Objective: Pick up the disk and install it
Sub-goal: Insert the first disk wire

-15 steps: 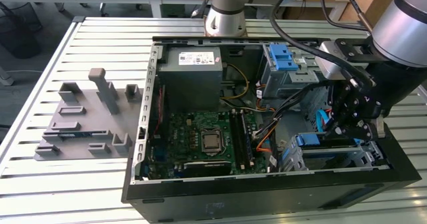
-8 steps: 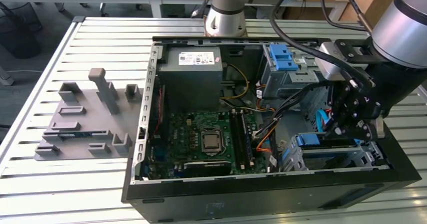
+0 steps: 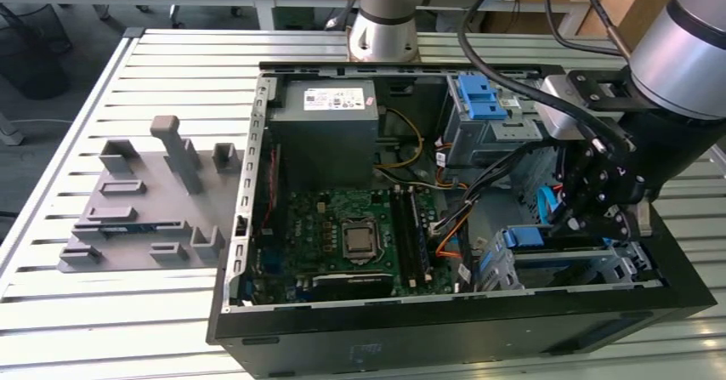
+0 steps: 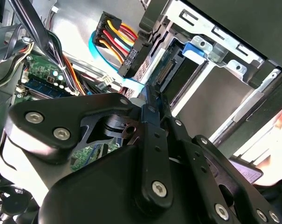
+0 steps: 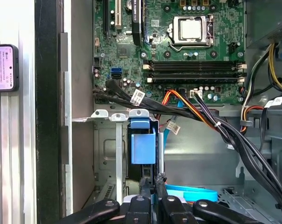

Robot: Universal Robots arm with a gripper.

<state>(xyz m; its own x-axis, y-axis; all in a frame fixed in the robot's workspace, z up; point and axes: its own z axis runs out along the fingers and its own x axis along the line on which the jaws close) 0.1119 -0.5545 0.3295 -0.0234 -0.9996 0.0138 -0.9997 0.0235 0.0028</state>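
The disk [image 5: 143, 147] stands on edge inside the grey drive cage [image 5: 106, 154] at the case's front corner, its blue carrier frame showing. In the second wrist view the disk [image 4: 180, 79] sits in the slot with its connector end facing out. My gripper [image 5: 153, 184] is shut, its fingertips together at the disk's exposed end with nothing between them. In the exterior view my gripper [image 3: 590, 220] reaches down into the open case just above the disk [image 3: 531, 237], at the exterior view's right.
Bundled power and data cables [image 5: 210, 121] run close past the cage. The motherboard [image 3: 352, 227], a grey power supply box [image 3: 329, 125] and a second cage with a blue latch [image 3: 488, 99] share the case. A grey fixture [image 3: 148, 201] lies left of it. A phone [image 5: 3, 67] lies outside the case wall.
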